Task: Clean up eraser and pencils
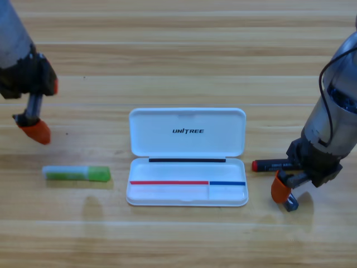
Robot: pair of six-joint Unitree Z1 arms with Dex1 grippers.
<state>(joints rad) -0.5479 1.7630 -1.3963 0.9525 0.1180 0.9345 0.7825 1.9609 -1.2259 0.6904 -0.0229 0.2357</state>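
— Across the wooden table (178, 33), biggest first?
— Left arm parked at the upper left, left gripper (34, 129) hanging above the boards, holding nothing; impossible to tell whether parted or closed. Right arm reaching down at the right edge, right gripper (285, 188) low beside the case.
— And the case?
— White case (187, 125) open at centre, lid up, tray bare of any task item.
— Pencils?
— Black pencil (273, 165) lying just right of the tray, far end hidden under the right gripper; whether it is being clamped, not clear enough to say.
— Eraser?
— Flat on the table left of the case, well apart from the left gripper.
— Risks?
— If gripped near one end, likely to droop or swing on lifting, then catch the tray's rim. Possibly nudged and rolled away instead.
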